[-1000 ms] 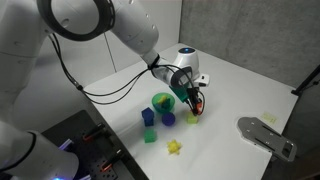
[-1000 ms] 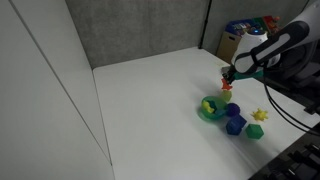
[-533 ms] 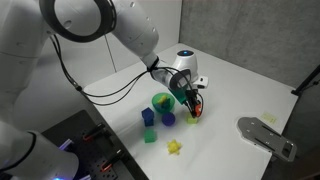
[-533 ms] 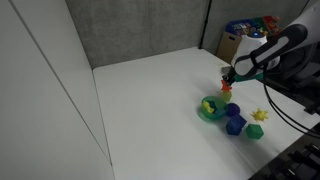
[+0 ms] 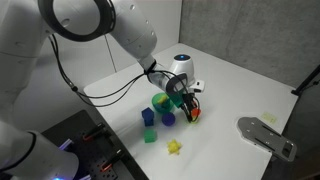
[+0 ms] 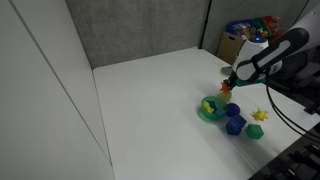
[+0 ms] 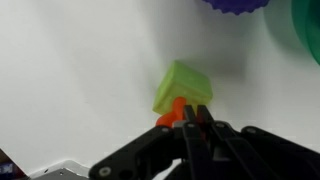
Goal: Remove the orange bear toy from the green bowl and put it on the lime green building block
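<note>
My gripper (image 7: 195, 122) is shut on the orange bear toy (image 7: 172, 110), with both fingers pressed together on it. The bear hangs just at the near edge of the lime green building block (image 7: 183, 88), which sits on the white table right below; I cannot tell whether they touch. In an exterior view the gripper (image 5: 193, 108) is low over the table beside the green bowl (image 5: 162, 101). In the other exterior view the gripper (image 6: 228, 87) holds the bear (image 6: 226, 88) just behind the bowl (image 6: 210, 109).
Two blue blocks (image 5: 148, 117) (image 5: 168, 119), a green block (image 5: 150, 136) and a yellow star toy (image 5: 174, 147) lie in front of the bowl. A grey metal piece (image 5: 266, 136) lies near the table's edge. Coloured items (image 6: 250, 28) stand at the back.
My gripper has moved down a little with the bear, closer to the lime green block. The bowl and the other blocks have not moved.
</note>
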`<state>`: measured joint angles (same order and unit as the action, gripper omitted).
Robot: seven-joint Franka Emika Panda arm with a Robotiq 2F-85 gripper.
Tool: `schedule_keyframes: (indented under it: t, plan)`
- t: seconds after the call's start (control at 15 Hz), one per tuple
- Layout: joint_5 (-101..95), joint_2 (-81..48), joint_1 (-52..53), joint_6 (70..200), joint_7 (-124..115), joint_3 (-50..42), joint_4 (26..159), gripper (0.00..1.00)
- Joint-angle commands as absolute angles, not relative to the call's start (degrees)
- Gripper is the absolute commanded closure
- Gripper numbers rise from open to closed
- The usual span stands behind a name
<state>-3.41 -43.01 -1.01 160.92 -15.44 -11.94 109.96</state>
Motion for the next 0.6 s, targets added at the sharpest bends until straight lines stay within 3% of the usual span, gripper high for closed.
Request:
schedule_keyframes:
  t: [0.0, 0.53]
  plan:
    - [-1.3, -39.4, -2.9, 162.4, -12.2, -10.2, 114.4, 0.65]
    - [1.9, -31.8, -5.9, 160.2, -7.3, -6.3, 119.9, 0.03]
